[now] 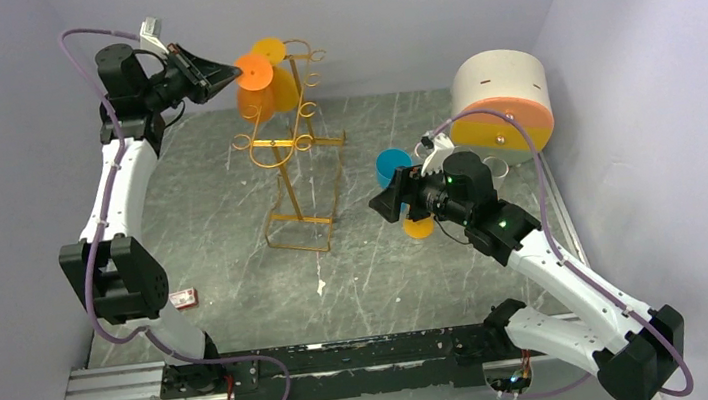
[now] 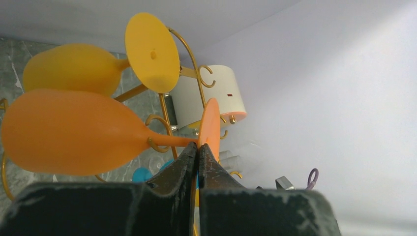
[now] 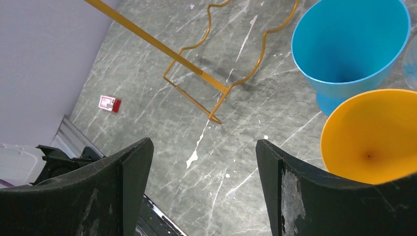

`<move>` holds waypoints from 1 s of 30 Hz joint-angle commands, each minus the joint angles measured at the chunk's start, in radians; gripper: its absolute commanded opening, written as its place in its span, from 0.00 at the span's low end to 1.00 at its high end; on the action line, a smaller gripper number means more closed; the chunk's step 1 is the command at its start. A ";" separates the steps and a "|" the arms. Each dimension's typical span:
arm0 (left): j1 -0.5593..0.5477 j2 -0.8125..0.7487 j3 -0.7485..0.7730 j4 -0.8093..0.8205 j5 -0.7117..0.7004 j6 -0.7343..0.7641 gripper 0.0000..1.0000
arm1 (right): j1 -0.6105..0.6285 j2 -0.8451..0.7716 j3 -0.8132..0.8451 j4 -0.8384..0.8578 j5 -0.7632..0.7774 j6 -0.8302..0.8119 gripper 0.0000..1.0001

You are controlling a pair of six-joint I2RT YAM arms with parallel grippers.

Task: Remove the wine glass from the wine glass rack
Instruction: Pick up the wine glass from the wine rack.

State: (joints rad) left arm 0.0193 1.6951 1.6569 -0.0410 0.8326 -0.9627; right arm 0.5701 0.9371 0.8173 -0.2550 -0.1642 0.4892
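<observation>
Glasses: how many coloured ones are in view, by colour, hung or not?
Orange: 1, the orange glass, hung on the rack
Yellow: 2, the hung yellow glass and the loose yellow glass
Blue: 1, the blue glass, not hung
Total: 4

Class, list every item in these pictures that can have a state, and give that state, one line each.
orange wine glass: hanging on the rack, bowl down
left gripper: shut on the orange wine glass's foot
yellow wine glass: hanging on the rack
wine glass rack: standing upright
right gripper: open, holding nothing
blue cup: upright, empty
orange-yellow cup: upright, empty
</observation>
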 commanded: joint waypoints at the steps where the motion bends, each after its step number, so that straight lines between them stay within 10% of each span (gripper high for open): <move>1: 0.017 -0.037 -0.027 0.096 0.008 -0.051 0.07 | -0.004 -0.010 0.005 0.004 0.018 -0.006 0.81; 30: 0.024 0.007 -0.072 0.177 -0.080 -0.131 0.07 | -0.004 -0.012 -0.008 0.001 0.041 -0.005 0.81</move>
State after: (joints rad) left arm 0.0257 1.6913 1.5822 0.0853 0.7612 -1.0733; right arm 0.5701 0.9318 0.8169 -0.2596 -0.1299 0.4904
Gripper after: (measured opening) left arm 0.070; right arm 0.809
